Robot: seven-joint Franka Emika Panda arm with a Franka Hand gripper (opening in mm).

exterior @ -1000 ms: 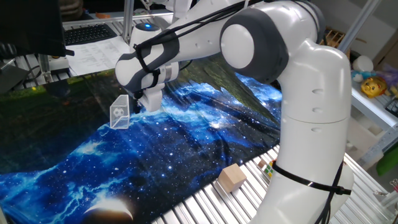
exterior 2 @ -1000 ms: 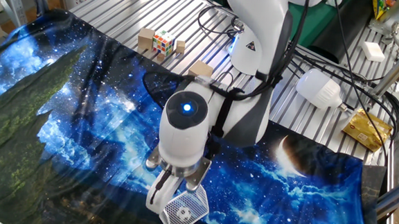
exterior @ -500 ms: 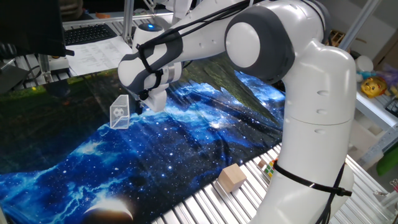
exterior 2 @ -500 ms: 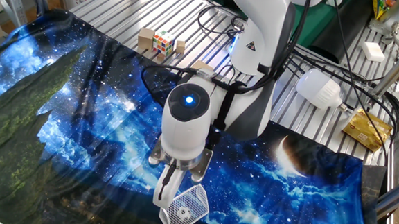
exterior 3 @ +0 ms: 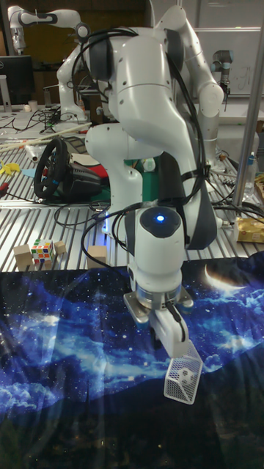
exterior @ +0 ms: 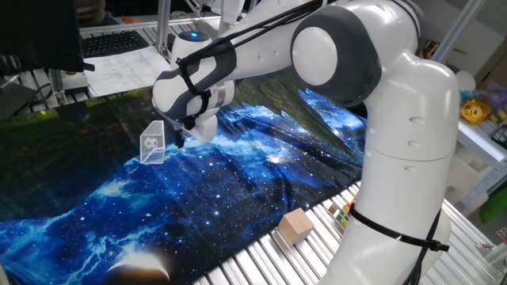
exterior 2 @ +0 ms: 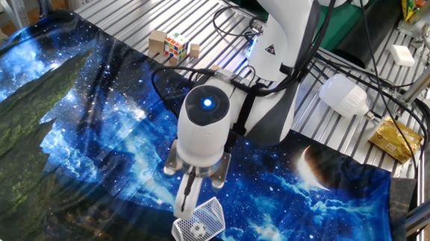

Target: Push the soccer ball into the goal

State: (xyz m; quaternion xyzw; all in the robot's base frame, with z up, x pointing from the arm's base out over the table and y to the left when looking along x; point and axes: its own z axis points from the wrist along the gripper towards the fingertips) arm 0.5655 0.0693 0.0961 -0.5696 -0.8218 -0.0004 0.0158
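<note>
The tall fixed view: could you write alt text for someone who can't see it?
A white robot arm's gripper hangs just above a small mesh goal with the soccer ball inside, on a blue galaxy-print cloth.

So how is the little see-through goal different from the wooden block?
The goal is white mesh with a whitish frame, while the wooden block is solid tan wood. The goal stands on the blue space-print cloth, but the block sits on the bare metal slats off the cloth's edge. The goal has the tiny soccer ball inside; the block holds nothing. Both are small and boxy.
</note>
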